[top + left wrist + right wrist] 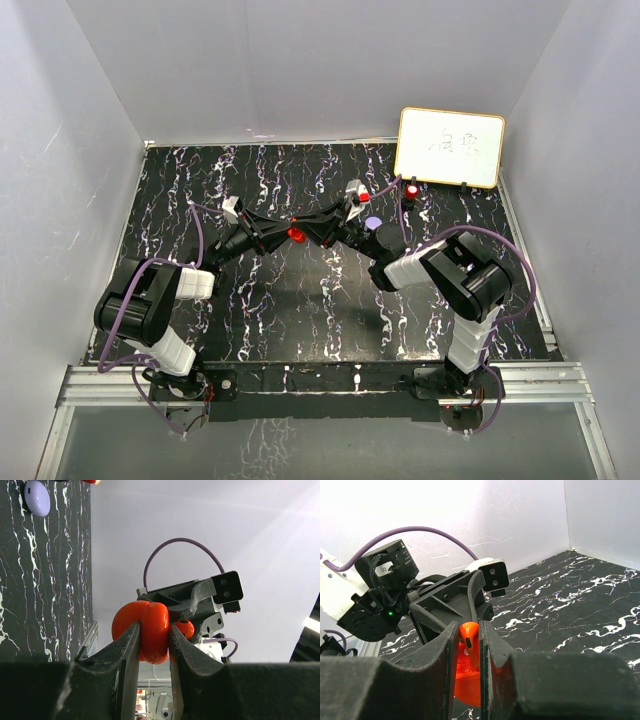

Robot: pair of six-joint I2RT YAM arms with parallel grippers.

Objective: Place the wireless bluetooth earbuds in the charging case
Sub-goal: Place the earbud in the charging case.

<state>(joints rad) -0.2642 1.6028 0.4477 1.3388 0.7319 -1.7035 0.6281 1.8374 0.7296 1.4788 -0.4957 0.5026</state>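
Note:
My left gripper [289, 233] is shut on the edge of an open red charging case [297, 235] and holds it above the table's middle. In the left wrist view the fingers [131, 645] clamp the case [150, 627]. My right gripper [312, 232] meets it from the right, shut on a red earbud [470, 637] whose stem points down into the case [467, 682]. The same earbud shows beside the case in the left wrist view [185, 628]. A pale purple rounded piece [372, 224] lies on the table behind the right gripper, also in the left wrist view [36, 497]. Other earbuds are not clearly visible.
A white board [450, 147] leans at the back right corner. A small red thing [411, 188] sits in front of it. The black marbled table [300, 310] is walled in by grey panels on three sides. Purple cables loop from both arms.

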